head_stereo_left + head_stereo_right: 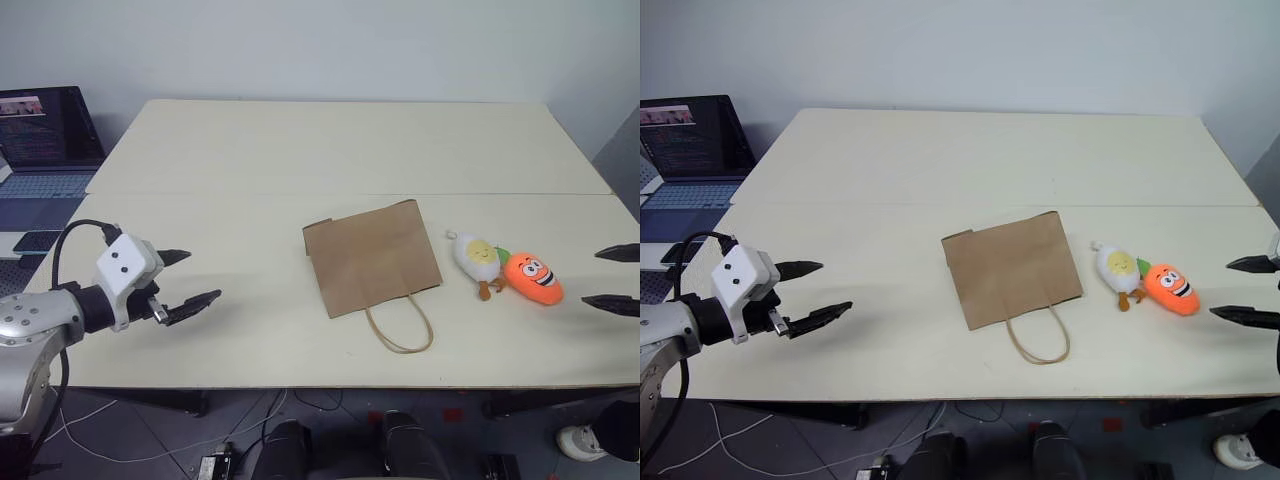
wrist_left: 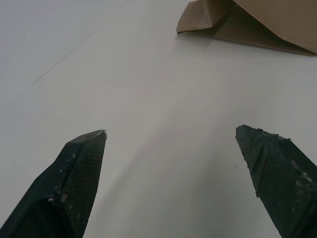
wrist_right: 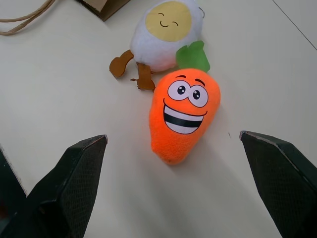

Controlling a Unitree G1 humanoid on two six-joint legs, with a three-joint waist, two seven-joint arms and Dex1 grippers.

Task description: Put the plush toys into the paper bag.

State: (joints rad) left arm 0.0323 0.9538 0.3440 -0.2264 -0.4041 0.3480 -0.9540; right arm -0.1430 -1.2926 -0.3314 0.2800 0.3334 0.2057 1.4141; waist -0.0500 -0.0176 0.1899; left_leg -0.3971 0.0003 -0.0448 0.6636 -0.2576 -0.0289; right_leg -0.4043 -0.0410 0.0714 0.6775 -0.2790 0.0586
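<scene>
A laptop is sitting off the counter's left edge, and the far half of the counter is lying bare, giving wide room behind everything. The left claw is hovering over the bare left side near the front edge, its two fingers spread wide and holding nothing, well apart from the paper bag. One bag is lying flat in the middle, its cord handles trailing toward the front edge. Just right of it, two plush toys are touching each other: one white egg and one orange carrot. The right claw is waiting at the right edge near the carrot, fingers spread wide and empty, touching neither toy
</scene>
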